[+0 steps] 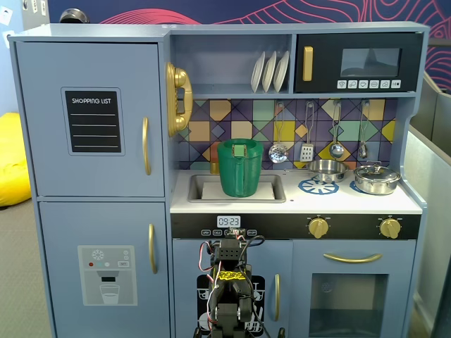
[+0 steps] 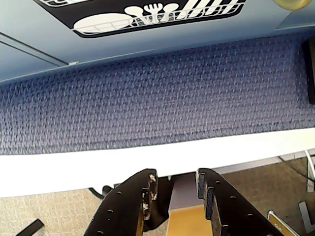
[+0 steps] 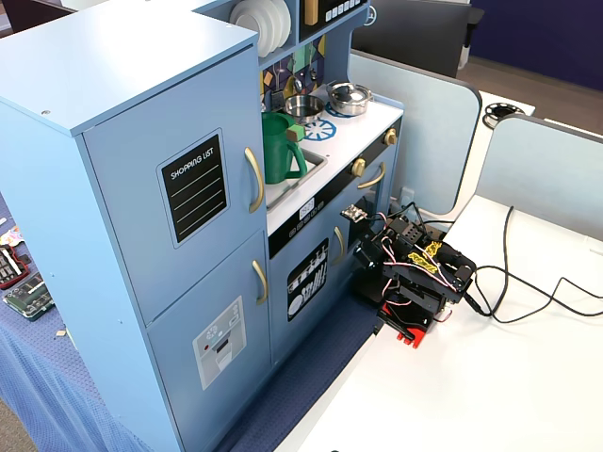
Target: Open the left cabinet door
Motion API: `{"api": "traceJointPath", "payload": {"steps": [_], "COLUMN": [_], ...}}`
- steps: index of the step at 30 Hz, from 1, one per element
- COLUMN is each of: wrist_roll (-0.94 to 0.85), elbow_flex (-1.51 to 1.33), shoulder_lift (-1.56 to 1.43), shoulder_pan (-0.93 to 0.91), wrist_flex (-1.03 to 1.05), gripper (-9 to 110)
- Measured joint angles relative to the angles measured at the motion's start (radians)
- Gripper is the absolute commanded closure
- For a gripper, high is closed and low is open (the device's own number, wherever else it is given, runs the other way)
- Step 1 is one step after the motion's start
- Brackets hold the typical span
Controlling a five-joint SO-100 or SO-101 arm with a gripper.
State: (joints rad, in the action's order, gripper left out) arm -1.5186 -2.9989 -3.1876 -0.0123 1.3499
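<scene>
Blue-grey wooden "SHOPPING LIST" door [image 1: 99, 118] shut, upper left; gripper [image 2: 176, 184] folded low, fingers slightly spread, empty. Next: reach curved gold handle [image 1: 146, 146].

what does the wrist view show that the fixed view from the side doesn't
Only the wrist view shows the tool up close, its fingers slightly apart, above carpet. Only the side fixed view shows the left cabinet door, shut, its gold handle and the green pitcher. Both show the dish-rack picture and the white table.
</scene>
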Motion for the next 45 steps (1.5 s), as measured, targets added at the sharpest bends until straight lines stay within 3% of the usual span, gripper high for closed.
{"api": "traceJointPath", "payload": {"steps": [13,20,26,34,45], "wrist_roll": [0.000,0.054,-0.115,-0.285,-0.313], "elbow_flex": [0.000,0.095,0.400,0.655,0.976], "shoulder_lift": [0.000,0.058,0.252,0.425,0.739], "shoulder_pan": [0.009,0.236,0.436,0.557,0.604], "wrist_flex": [0.000,-0.034,-0.261,-0.801,-1.103], "gripper": [101,100,94,87,85]}}
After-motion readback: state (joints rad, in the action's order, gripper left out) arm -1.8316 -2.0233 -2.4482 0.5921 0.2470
